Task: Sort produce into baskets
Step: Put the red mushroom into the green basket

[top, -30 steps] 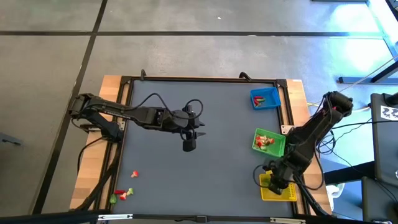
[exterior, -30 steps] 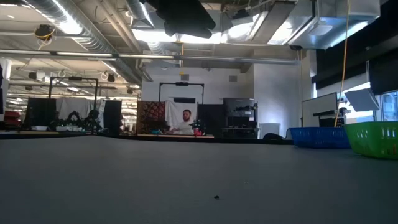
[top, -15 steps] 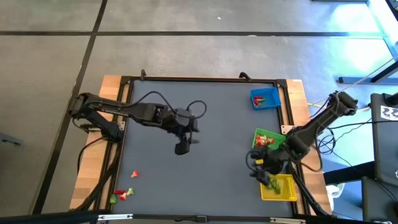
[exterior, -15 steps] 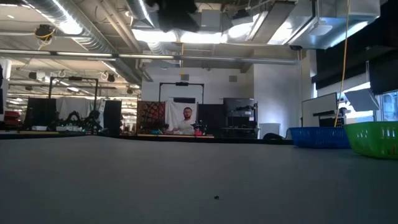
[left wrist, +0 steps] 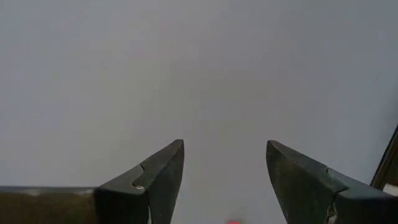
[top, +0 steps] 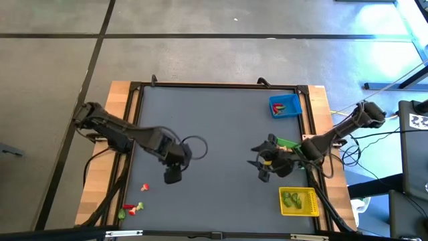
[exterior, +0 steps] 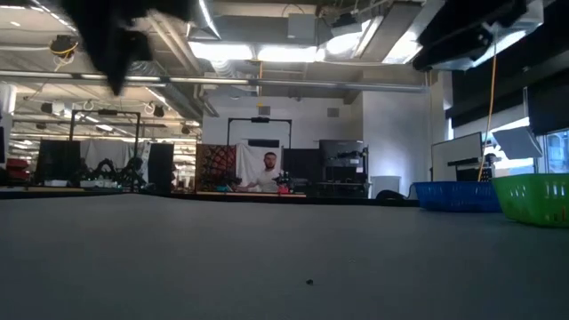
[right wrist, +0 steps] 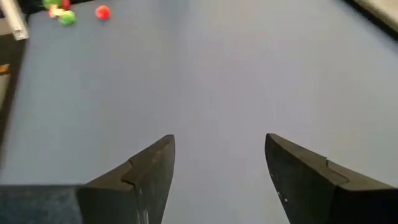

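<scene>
Hanging over the dark surface (top: pixel 221 120) with its fingers spread apart and nothing between them, the left hand (top: pixel 172 177) sits toward the left near side, and its wrist view shows bare mat with a speck of red at the edge. A few loose produce pieces (top: pixel 132 207), red and green, lie near it by the surface's near left corner, one red piece (top: pixel 144 187) a little apart from the rest. The right hand (top: pixel 263 171), fingers likewise wide apart and empty, hovers just beside the green basket (top: pixel 289 144), which the arm partly covers. Nearer the front edge the yellow basket (top: pixel 299 201) holds green pieces, and farther back the blue basket (top: pixel 285 106) holds red and green ones. No readable writing or labels show on any basket.
</scene>
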{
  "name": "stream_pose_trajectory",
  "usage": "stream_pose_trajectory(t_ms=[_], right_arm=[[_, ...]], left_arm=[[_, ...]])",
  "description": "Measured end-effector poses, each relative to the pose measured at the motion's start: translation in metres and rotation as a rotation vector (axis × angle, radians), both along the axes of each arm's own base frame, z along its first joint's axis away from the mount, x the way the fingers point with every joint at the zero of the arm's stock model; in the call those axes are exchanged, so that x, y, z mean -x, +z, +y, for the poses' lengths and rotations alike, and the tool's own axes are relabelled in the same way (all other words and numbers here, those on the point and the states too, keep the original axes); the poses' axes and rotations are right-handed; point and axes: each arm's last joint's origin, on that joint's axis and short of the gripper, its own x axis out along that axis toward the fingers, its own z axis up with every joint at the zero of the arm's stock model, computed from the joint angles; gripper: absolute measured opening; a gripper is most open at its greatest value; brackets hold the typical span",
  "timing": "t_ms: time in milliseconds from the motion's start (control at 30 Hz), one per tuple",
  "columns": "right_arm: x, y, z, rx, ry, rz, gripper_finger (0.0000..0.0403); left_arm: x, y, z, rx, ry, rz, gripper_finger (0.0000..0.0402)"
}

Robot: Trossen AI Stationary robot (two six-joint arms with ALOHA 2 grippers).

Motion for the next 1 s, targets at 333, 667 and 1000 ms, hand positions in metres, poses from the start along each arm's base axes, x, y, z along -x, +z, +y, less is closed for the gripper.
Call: stream_pose_trajectory(t_ms=[333,667,1000], right_arm=[[-0.027,-0.021,-0.011,0.071,-0.018,0.068,0.0248],[-0.052,-0.043,-0.004,0.15,0.066,0.078,0.0248],[-0.057,-0.052,0.0,0.138,0.097,0.1,0.0248]], left_arm=[[0.041,-0.04,-0.046,0.053,0.168,0.22,0.021],[0.076,-0.059,-0.077,0.03,0.301,0.323,0.0203],[0.098,-0.079,-0.102,0.081,0.255,0.306,0.019]])
